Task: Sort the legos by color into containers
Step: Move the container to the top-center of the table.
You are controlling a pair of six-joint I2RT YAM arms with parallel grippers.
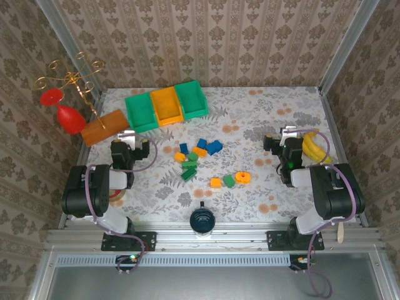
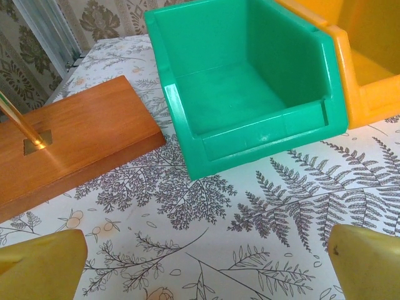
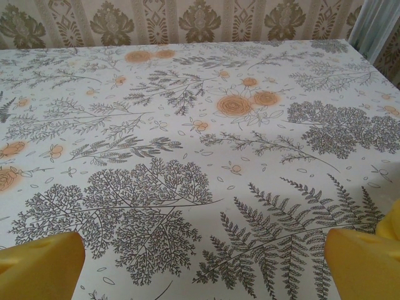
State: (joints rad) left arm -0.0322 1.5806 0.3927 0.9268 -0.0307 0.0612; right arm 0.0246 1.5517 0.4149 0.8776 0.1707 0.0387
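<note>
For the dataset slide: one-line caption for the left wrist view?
Open left gripper facing an empty green bin, flanked by a wooden block and an orange bin.

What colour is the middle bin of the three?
The middle bin is orange; the top external view shows it best.

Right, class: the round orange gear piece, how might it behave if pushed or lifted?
The gear seems to lie flat, so a push would probably slide it rather than roll it. It looks like small hard plastic, so likely stiff and light. Its round edge gives little flat surface, so it could twist out of a pinch.
</note>
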